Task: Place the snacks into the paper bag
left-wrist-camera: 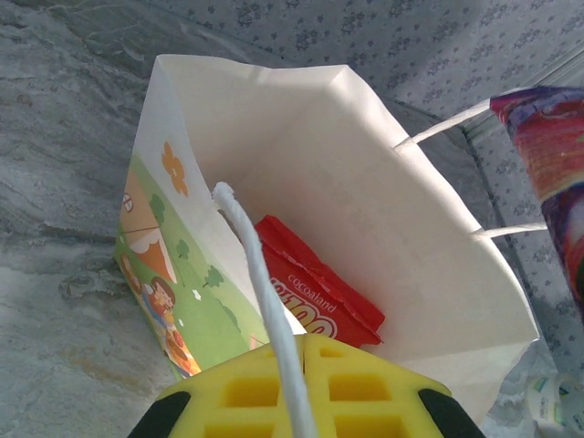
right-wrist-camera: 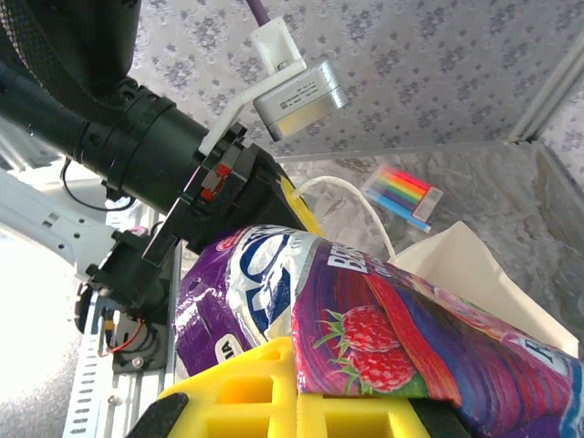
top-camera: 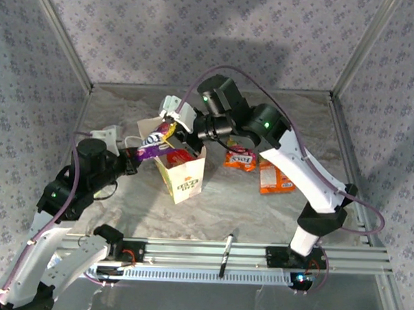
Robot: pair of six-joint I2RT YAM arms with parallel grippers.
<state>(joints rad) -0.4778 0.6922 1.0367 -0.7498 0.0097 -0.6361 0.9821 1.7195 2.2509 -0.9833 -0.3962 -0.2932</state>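
Right gripper (right-wrist-camera: 294, 401) is clamped on the purple packet (right-wrist-camera: 383, 338), holding it over the open paper bag (top-camera: 185, 178) mid-table. Left gripper (left-wrist-camera: 297, 374) is pinched shut on the bag's left handle (left-wrist-camera: 260, 274). A red packet (left-wrist-camera: 315, 292) lies inside, and the orange packets (top-camera: 240, 160) sit just right of the bag.

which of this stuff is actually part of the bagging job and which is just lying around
Part of the job:
- paper bag
- purple packet
- red packet, already inside the bag
- farther orange packet
- nearer orange packet

Just lying about:
- black pen
- rainbow-striped item
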